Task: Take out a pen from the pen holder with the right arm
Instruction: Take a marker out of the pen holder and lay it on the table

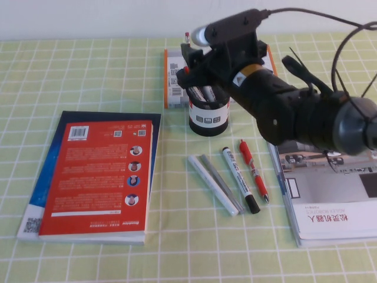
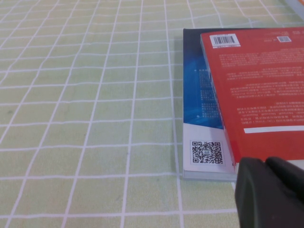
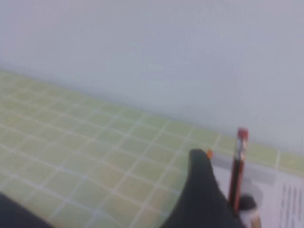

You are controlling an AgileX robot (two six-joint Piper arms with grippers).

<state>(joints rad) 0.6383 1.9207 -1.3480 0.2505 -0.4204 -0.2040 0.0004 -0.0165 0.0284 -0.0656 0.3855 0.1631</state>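
The black cylindrical pen holder with a white label (image 1: 208, 115) stands upright on the green checked tablecloth (image 1: 88, 71), just in front of a flat orange-edged book (image 1: 172, 79). Pale, silvery pens (image 1: 203, 93) show inside its mouth. The right gripper (image 1: 194, 63) hangs directly over the holder, its black body covering most of the opening. From where I stand I cannot tell how wide it is parted or whether it has hold of anything. A thin dark-red pencil with a metal band and a red eraser tip (image 3: 236, 173) rises upright, close beside the gripper's black tip. On the cloth in front of the holder, four more lie side by side: a white pen (image 1: 212, 186), a grey pen (image 1: 219, 178), a white marker with a black cap (image 1: 240, 180) and a red pen (image 1: 253, 171). A white magazine (image 1: 336, 206) sits to their right. To the left, a red-covered book (image 1: 100, 177) rests on a blue one (image 2: 199, 95). The left gripper (image 2: 267, 165) hovers in front of the books, closed and empty.
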